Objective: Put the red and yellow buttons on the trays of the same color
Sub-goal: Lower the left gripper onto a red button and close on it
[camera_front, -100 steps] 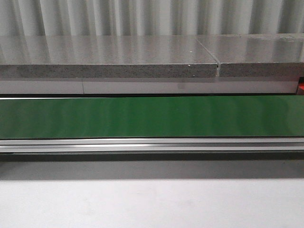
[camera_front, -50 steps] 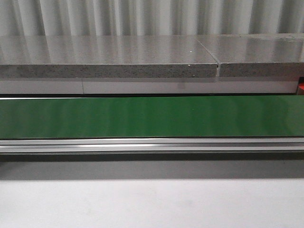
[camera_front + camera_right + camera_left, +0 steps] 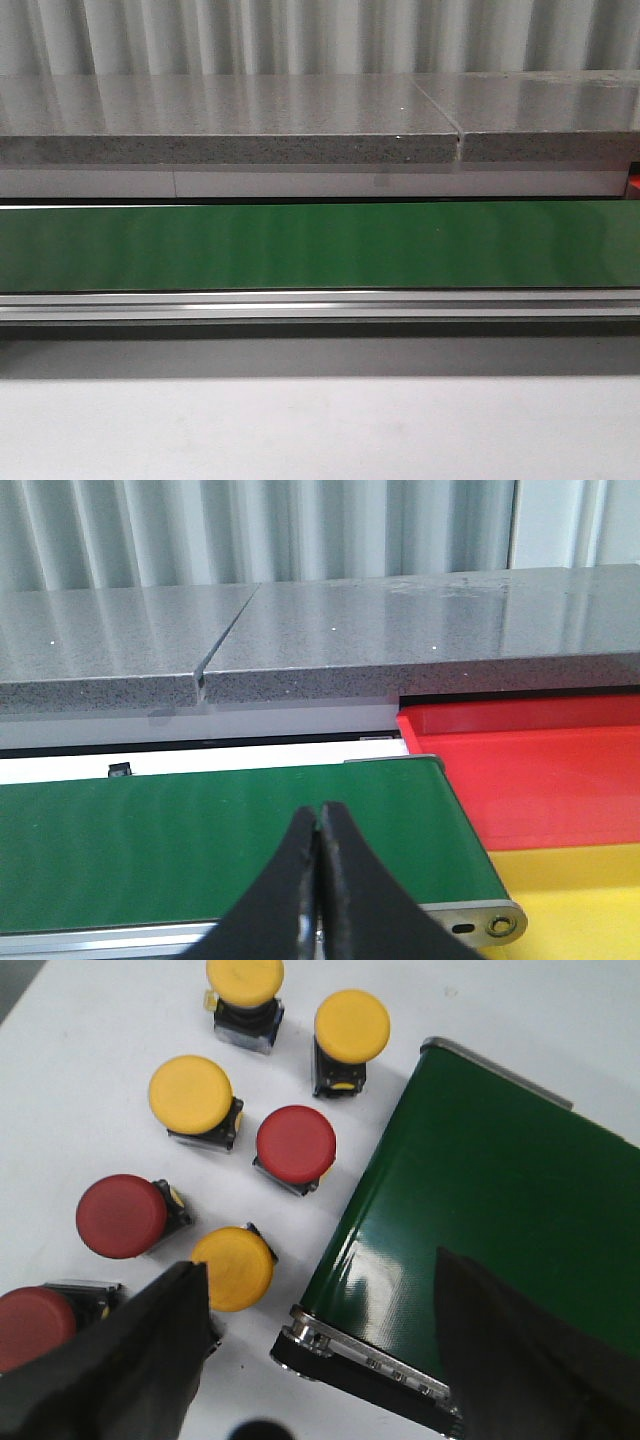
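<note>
Your front view gives you the green conveyor belt, bare from edge to edge, with its aluminium rail and the grey stone ledge behind; no buttons or arms show there, and just a corner of the red tray at the right edge. The left wrist view alone shows the buttons, on the white table just beside the belt's end roller: four yellow buttons and three red buttons, standing upright and mostly apart, one red cut off by the frame. The left gripper hangs above them with its jaws spread wide, holding nothing. Only the right wrist view shows both the red tray and yellow tray, past the belt's other end. The right gripper has its fingers pressed together, empty.
</note>
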